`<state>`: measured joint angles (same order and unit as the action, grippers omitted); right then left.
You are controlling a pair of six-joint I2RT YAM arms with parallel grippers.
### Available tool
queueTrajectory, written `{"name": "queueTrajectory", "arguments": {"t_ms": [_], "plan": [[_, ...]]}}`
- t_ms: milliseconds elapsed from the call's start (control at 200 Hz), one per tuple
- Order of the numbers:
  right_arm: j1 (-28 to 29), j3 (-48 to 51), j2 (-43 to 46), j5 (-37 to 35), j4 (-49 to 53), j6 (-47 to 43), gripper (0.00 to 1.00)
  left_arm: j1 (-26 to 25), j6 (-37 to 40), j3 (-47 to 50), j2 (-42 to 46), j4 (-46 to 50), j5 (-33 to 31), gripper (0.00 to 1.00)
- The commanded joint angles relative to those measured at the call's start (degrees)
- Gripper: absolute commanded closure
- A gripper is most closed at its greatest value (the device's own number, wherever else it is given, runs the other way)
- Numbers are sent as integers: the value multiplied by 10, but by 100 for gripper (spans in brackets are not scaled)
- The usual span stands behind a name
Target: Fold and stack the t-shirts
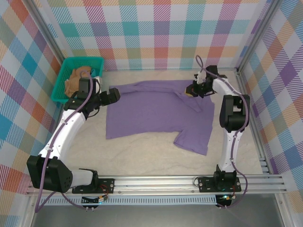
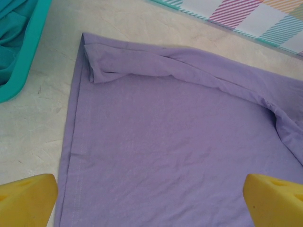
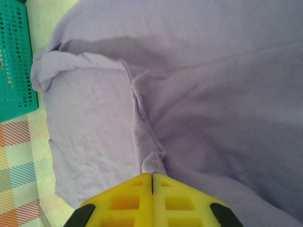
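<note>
The lavender t-shirt point(image 1: 156, 113) lies spread on the table, with a sleeve trailing toward the near right and its far edge rumpled. Its dark script mark is hidden. My right gripper point(image 1: 192, 90) is at the shirt's far right corner. In the right wrist view the gripper point(image 3: 152, 177) is shut on a pinched ridge of the lavender cloth point(image 3: 154, 162). My left gripper point(image 1: 115, 95) hovers at the shirt's far left corner. It is open point(image 2: 151, 203), its yellow fingertips point(image 2: 26, 201) wide apart over flat cloth point(image 2: 165, 142). A tan t-shirt point(image 1: 78, 75) lies bunched in the basket.
The teal plastic basket point(image 1: 60, 87) stands at the far left corner of the table, close behind the left arm; its rim point(image 2: 28, 52) is just left of the shirt's corner. Plaid walls enclose the table. Bare tabletop point(image 1: 142, 156) lies in front of the shirt.
</note>
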<state>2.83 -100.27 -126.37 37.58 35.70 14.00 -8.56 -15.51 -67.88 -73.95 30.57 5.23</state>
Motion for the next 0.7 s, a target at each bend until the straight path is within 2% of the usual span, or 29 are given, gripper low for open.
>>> {"name": "queueTrajectory", "arguments": {"t_ms": [0,230,555,695], "plan": [[18,33,21,21,-33,14,100,-5,10,6,15,6,-1,0],[61,91,49,-44,-56,52,100,-5,12,12,18,4,-2,0],[135,183,109,-194,-128,215,95,-6,14,17,17,-2,-1,0],[162,191,107,-228,-151,274,89,-5,17,18,19,-2,-1,0]]}}
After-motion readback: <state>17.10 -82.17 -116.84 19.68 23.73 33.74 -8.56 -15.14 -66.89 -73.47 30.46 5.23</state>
